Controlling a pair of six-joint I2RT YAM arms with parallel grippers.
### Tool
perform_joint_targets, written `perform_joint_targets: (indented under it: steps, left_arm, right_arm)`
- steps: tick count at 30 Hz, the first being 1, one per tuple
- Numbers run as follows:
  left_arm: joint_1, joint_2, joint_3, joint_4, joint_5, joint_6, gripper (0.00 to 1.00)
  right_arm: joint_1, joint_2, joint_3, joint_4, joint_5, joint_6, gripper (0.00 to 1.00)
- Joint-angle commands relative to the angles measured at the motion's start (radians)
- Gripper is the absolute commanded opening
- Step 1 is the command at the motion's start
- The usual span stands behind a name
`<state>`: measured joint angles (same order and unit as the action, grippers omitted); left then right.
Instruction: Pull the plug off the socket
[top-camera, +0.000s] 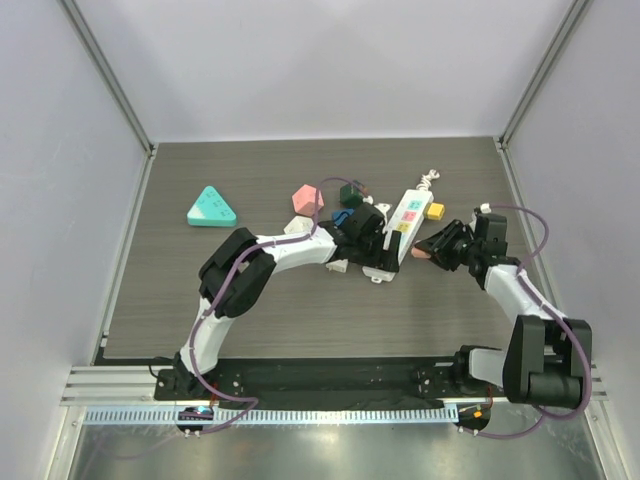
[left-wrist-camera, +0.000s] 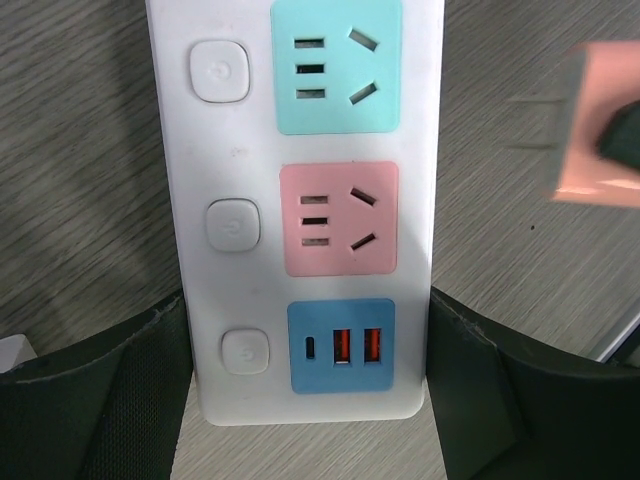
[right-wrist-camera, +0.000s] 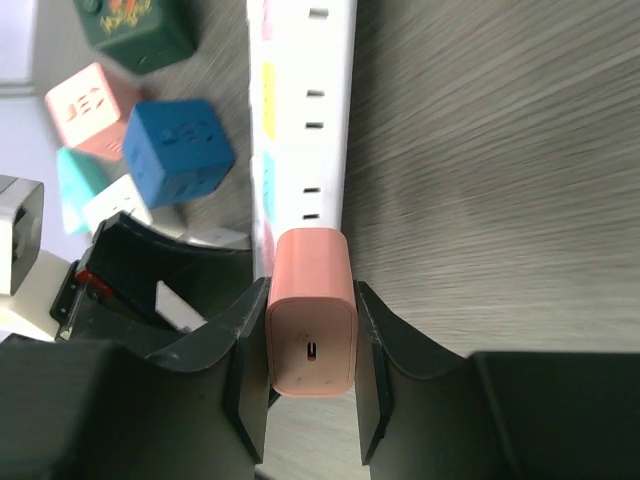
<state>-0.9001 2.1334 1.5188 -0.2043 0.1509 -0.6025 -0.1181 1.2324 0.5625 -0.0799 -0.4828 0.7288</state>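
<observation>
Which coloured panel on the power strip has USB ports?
The blue panel, nearest the left gripper; the pink panel and teal panel have pin slots.

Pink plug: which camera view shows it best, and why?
Right wrist: the pink plug fills the centre, sharp, clamped by the right gripper. Left wrist shows it blurred at the edge; top external, a tiny speck.

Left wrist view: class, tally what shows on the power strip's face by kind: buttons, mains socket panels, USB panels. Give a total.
Buttons: 3
Mains socket panels: 2
USB panels: 1
Total on the power strip: 6
</observation>
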Motion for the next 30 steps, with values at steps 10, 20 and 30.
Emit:
perform_joint_targets:
  steps: [10,20,30]
  left_arm:
    - [-0.007,0.046,0.011,-0.126,-0.079,0.001,0.61]
    - [-0.006,0.019,0.015,-0.092,0.002,0.0,0.78]
    - [-0.006,-0.012,0.027,-0.099,0.015,-0.017,0.87]
  right_arm:
    - [0.001,-0.116,0.175,-0.291,0.317,-0.157,0.01]
    - [0.001,-0.134,0.194,-0.308,0.305,-0.157,0.01]
    - [0.003,-0.142,0.209,-0.319,0.291,-0.155,0.01]
